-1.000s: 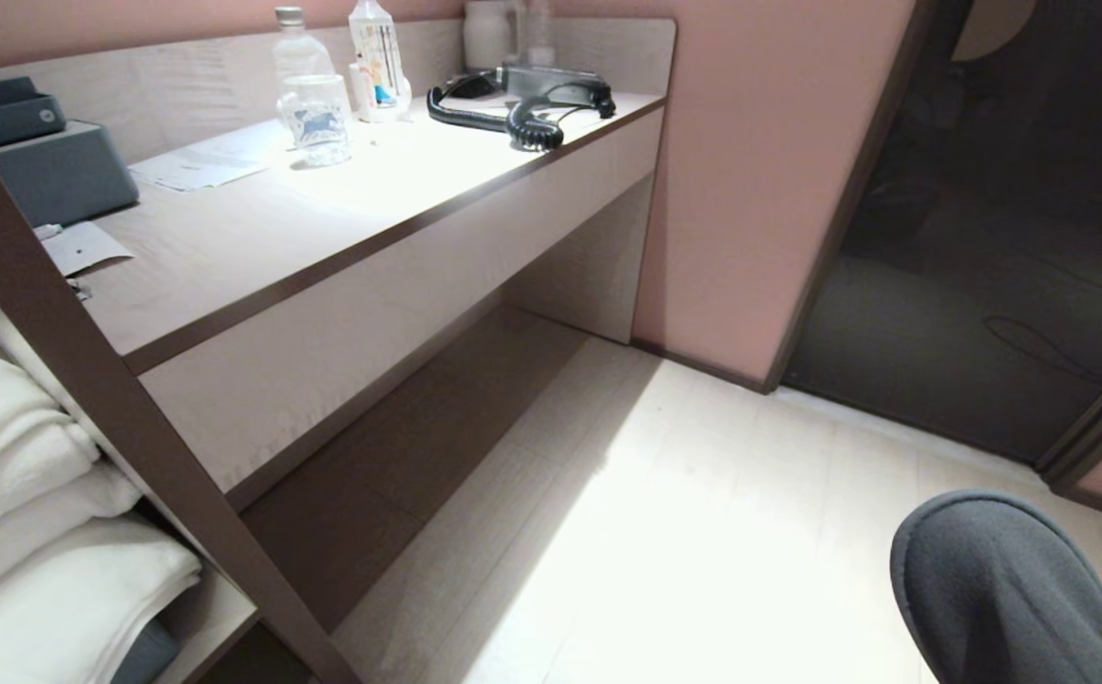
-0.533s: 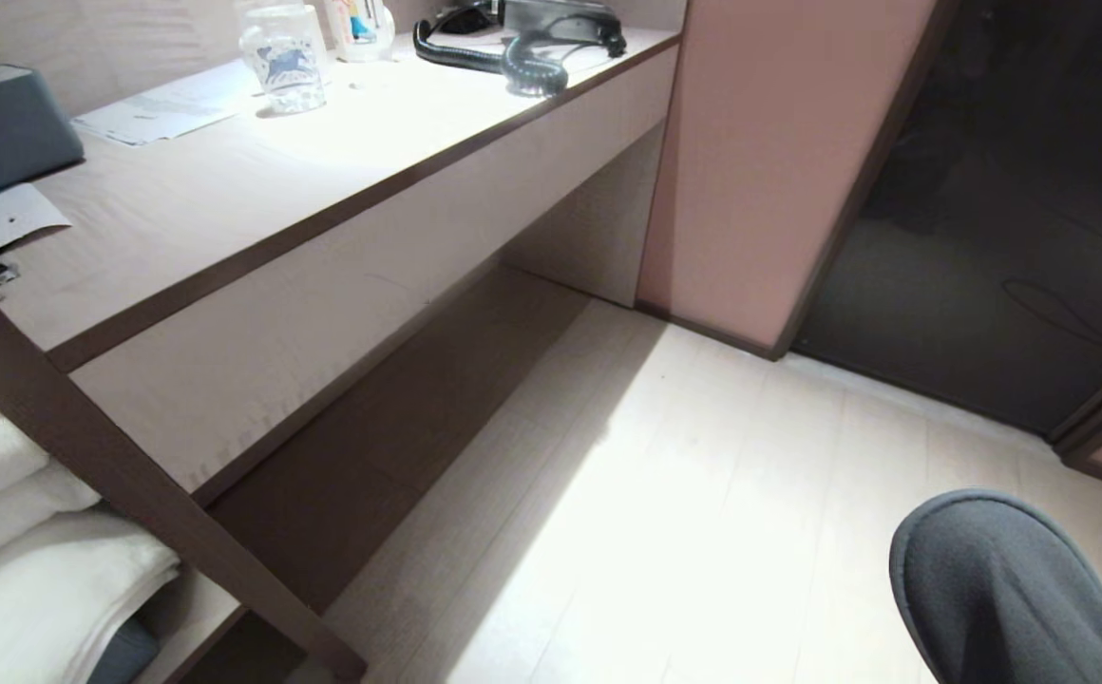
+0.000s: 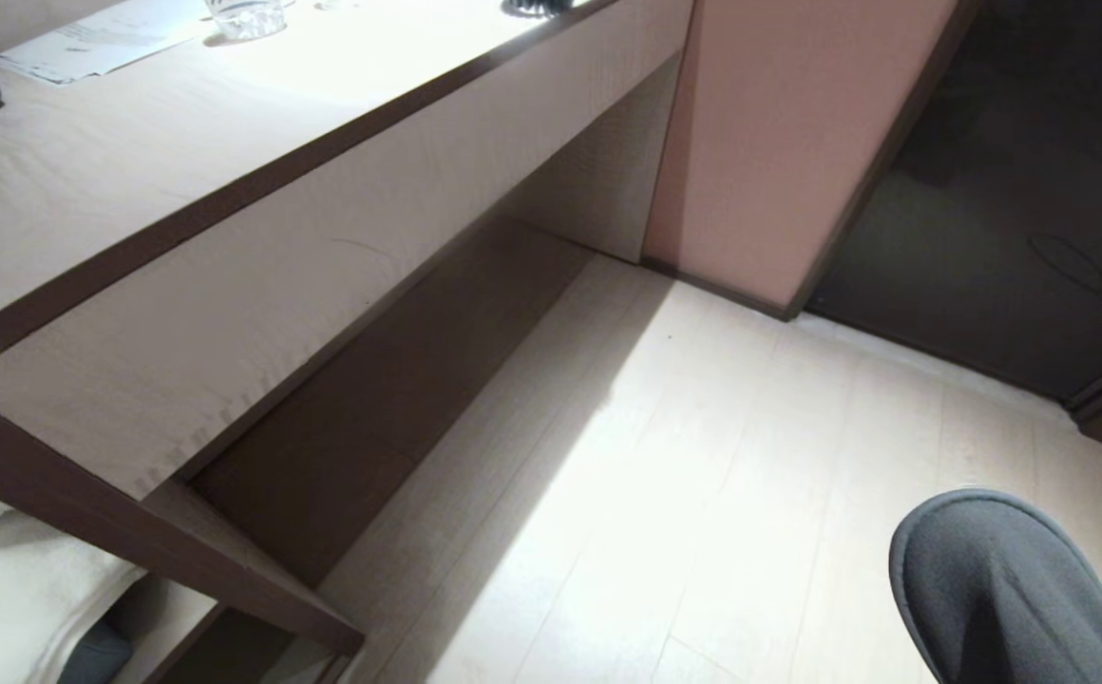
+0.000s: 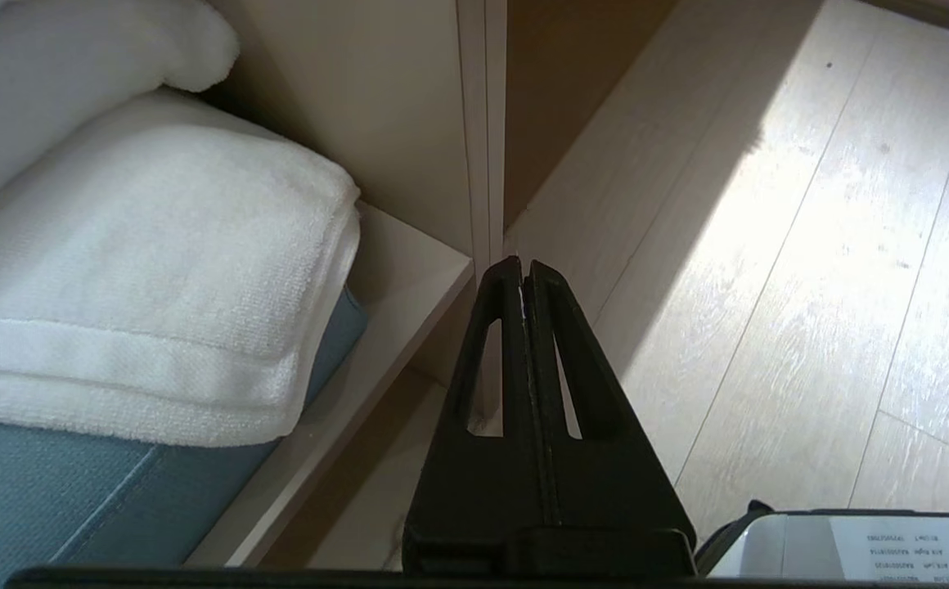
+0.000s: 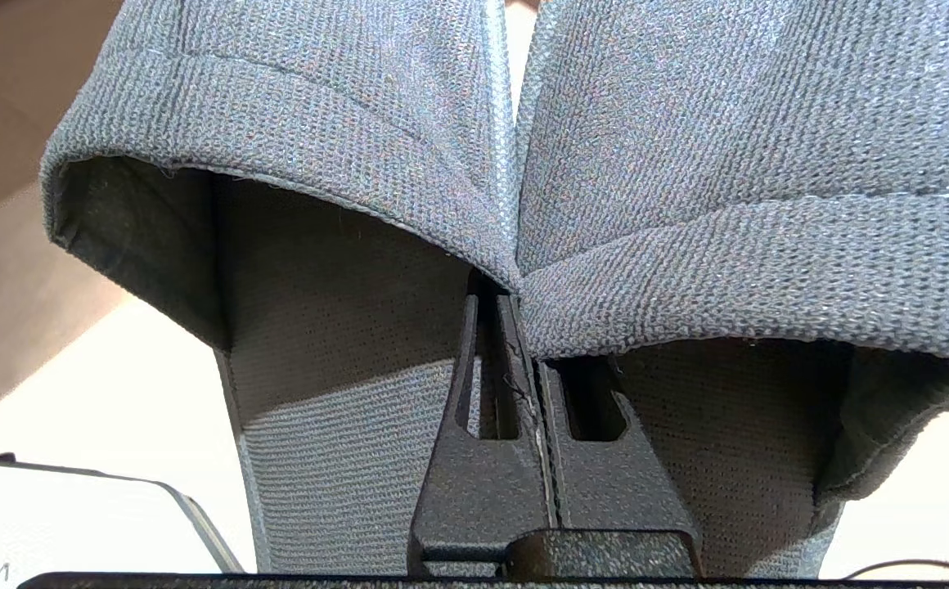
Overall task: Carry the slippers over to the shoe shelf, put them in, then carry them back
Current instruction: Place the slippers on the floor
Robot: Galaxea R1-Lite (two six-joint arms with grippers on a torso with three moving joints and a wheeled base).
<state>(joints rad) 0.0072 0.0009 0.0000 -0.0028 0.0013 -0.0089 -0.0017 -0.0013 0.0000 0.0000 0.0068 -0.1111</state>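
Camera shift: whole head view is tilting downward compared with a second ago; the bottles and coiled black cord on the pale wood-laminate desk counter (image 3: 228, 123) are sliding out of the top. The things themselves are not moving; the torso is bending.
Meaning for task: robot is lowering toward floor level, probably preparing to reach a low opening. The shoe shelf itself cannot be identified with certainty here.
Slippers: pair of soft grey-blue knitted fabric slippers (image 5: 523, 204) are hanging at the robot's right, above the pale plank floor (image 3: 703, 475).
Right gripper (image 5: 515, 319): fingers are pinching the two inner edges of the slippers together.
Left gripper (image 4: 522, 274): closed on nothing, idling near a shelf divider.
Wrist-only detail: left wrist view is showing folded white towels (image 4: 139, 270) on a blue cushion; right wrist view is showing the grip point, which the head view is missing.
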